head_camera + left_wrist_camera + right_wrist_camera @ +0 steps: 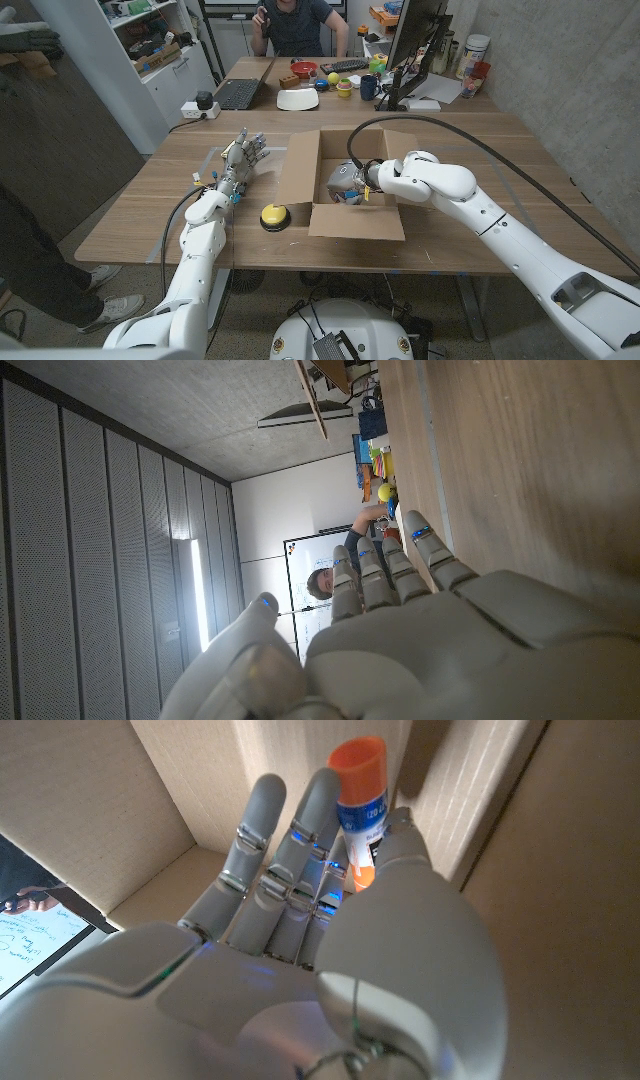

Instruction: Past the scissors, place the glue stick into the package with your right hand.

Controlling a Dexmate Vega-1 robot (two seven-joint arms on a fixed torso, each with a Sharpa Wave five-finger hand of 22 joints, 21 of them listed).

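Observation:
In the right wrist view, the glue stick (358,800) has an orange cap and a blue and white label. My right hand (330,920) pinches it between thumb and fingers, with cardboard walls close around. The head view shows that hand (350,183) reaching down inside the open cardboard package (300,165) at the table's middle. To the left of the package, my left hand (241,160) stands over the table with its fingers apart and nothing in it. In the left wrist view, the same hand (400,620) has its fingers straight.
A yellow round button (273,216) sits at the package's front left corner. At the table's far end are a laptop (238,93), a white bowl (298,99), small toys and a monitor (410,40). A person (295,25) sits behind them.

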